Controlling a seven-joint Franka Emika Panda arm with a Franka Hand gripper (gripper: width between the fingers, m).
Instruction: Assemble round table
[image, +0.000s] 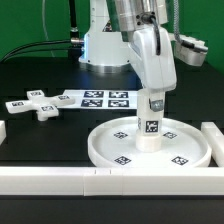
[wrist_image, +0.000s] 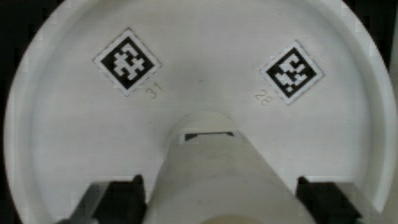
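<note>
Nearest, a white border block lines the tabletop's front edge, likely bracing the rimmed round disc just behind it. The pincer is clamped on the short cylinder leg, held upright at the disc's centre, apparently for fastening. Farther off, the cross-shaped piece waits beside the marker board.

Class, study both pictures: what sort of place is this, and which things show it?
Most likely a robotics lab test bench. A robot arm works over a black table, a marker board lies on it, and the white round disc and cross-shaped piece carry square tags.
</note>
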